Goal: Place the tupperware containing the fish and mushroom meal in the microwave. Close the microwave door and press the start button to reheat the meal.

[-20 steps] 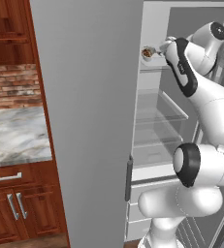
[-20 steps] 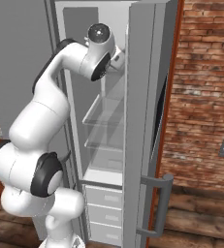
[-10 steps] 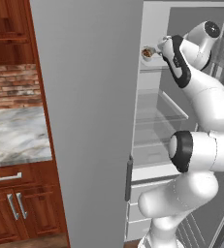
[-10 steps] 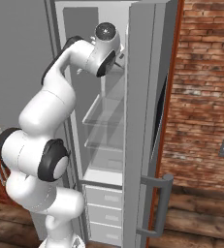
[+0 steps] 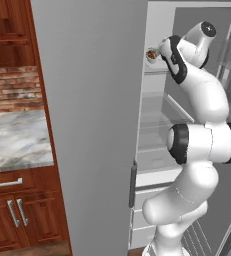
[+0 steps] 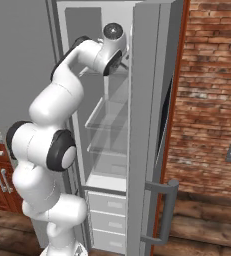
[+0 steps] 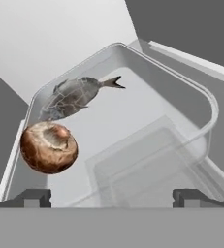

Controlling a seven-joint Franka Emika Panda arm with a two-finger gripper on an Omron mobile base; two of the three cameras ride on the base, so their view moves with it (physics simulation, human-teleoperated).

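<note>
Your gripper point(image 7: 111, 196) hangs wide open over the tupperware point(image 7: 181, 94), both dark fingertips spread at its near rim with nothing between them. You can see it is a shallow, clear, round-cornered tub on an upper fridge shelf point(image 5: 154, 72), holding a glossy brown mushroom point(image 7: 48, 147) and, beside it, a grey fish point(image 7: 74, 97) against the far wall.
</note>
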